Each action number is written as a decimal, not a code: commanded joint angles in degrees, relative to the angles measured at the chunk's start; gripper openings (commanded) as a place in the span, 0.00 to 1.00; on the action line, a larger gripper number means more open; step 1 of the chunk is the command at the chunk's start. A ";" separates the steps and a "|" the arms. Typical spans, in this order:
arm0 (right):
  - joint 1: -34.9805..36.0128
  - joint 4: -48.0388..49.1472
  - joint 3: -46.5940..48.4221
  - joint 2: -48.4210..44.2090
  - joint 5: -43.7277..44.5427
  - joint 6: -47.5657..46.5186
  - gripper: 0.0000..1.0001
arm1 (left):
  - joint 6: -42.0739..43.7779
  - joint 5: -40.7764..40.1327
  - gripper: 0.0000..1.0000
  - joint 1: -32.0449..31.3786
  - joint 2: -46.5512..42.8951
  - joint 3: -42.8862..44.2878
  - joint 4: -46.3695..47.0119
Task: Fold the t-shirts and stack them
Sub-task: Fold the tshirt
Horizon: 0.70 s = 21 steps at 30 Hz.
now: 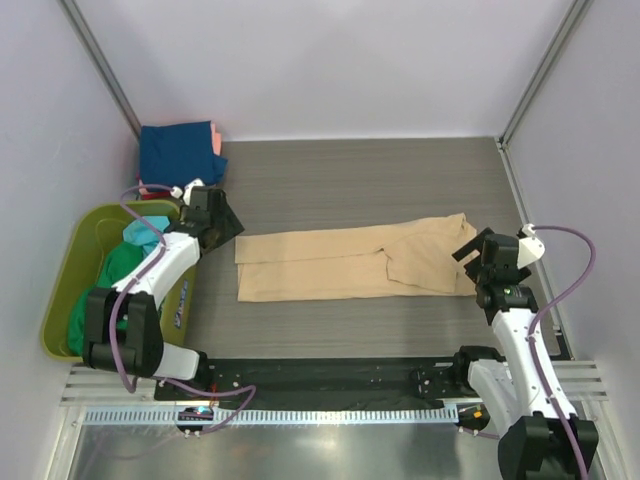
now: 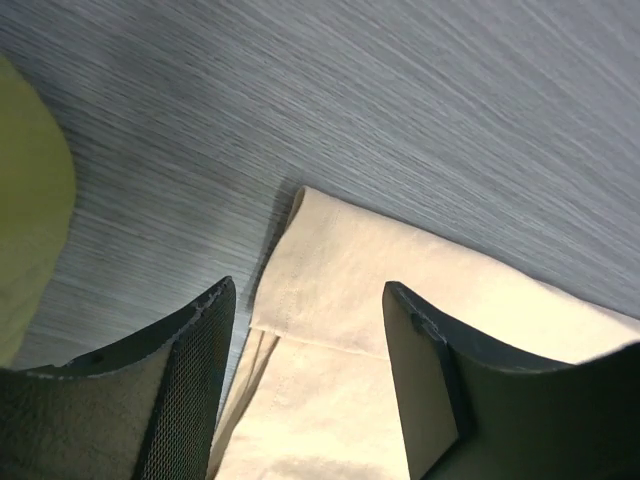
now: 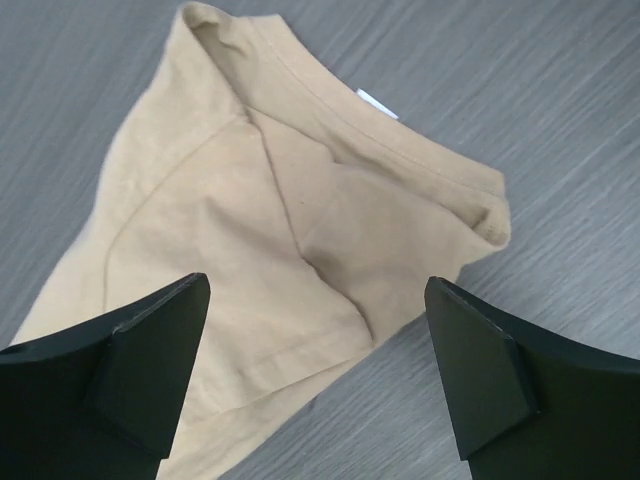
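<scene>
**Left gripper** (image 2: 307, 288): jaws spread, holding nothing, poised over the hem end of the tan t-shirt (image 1: 340, 265), which lies flat and folded lengthwise at mid-counter. **Right gripper** (image 3: 315, 283): likewise released, above the shirt's collar end near the right edge. Green and teal t-shirts (image 1: 105, 275) lie in the olive bin (image 1: 112, 212) at the left edge. A folded navy t-shirt (image 1: 178, 150) sits in the far-left corner.

A grey desk (image 1: 350, 190) with fine wood grain fills the middle. Plain pale walls close it in: a back wall (image 1: 320, 60), a left wall (image 1: 40, 150) and a right wall (image 1: 600, 150). Slanted metal posts (image 1: 100, 65) rise at both back corners. Along the near edge lie a black plate (image 1: 330, 372) and a ribbed aluminium rail (image 1: 350, 415). The light is soft and even.
</scene>
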 commanded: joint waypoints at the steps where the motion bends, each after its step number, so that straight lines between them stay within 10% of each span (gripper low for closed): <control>1: -1.61 0.69 0.45 1.38 -1.47 2.92 0.96 | -0.51 -4.14 0.63 -1.28 -4.10 -0.09 0.15; 15: 5.86 12.46 4.32 30.80 -15.80 5.38 0.95 | 1.78 0.85 0.60 -17.46 14.95 7.21 2.44; 21: 6.12 12.04 20.36 55.05 -20.28 1.96 0.96 | -1.47 3.40 0.58 -19.48 19.01 5.20 2.44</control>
